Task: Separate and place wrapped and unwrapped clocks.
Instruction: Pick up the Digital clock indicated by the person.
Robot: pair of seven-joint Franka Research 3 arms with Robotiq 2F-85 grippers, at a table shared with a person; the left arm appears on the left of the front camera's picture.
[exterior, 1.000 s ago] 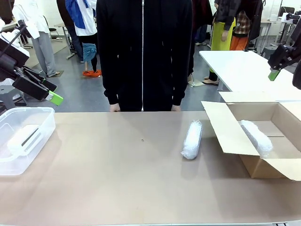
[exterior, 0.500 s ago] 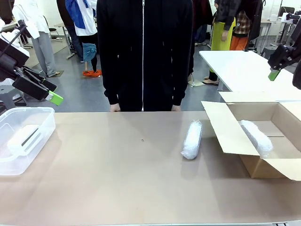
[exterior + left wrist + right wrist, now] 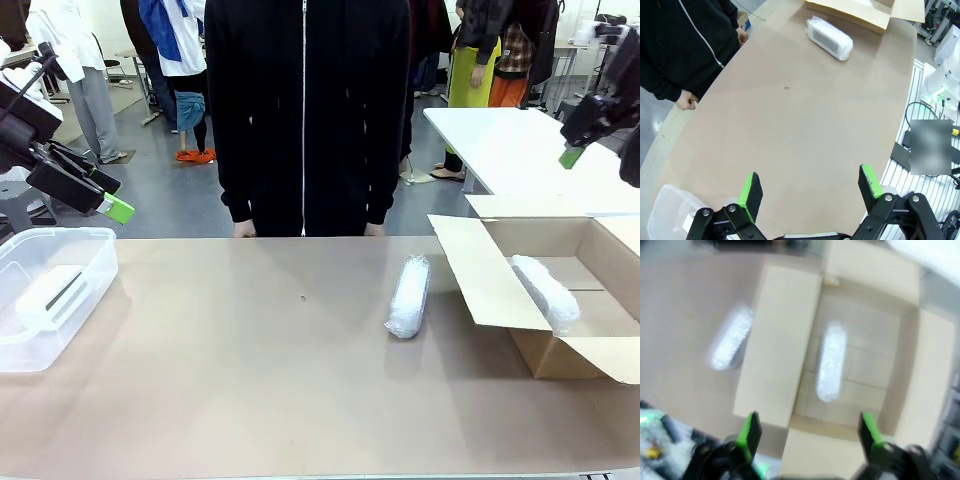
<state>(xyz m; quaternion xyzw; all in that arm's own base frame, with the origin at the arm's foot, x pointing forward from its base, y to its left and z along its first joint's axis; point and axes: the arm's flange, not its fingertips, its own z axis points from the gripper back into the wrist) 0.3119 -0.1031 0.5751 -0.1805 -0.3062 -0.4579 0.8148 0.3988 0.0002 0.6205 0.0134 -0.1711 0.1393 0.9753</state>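
Two bumpy bubble-wrap bundles, one bundle (image 3: 408, 297) on the tabletop (image 3: 250, 380), other bundle (image 3: 545, 292) inside one cardboard box (image 3: 470, 280), one smooth white clock (image 3: 50, 296) in a clear plastic tub (image 3: 95, 250), left pincer (image 3: 810, 182) and right pincer (image 3: 809, 422) wide, empty

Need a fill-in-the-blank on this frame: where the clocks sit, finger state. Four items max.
1. The cardboard box holds ____ wrapped bundle.
2. The other bundle lies on the table, ____ the box.
3. The bare clock lies in the clear bin on the robot's ____ side.
4. The left gripper and the right gripper both have their fingers ____.

Missing words: one; outside; left; open.
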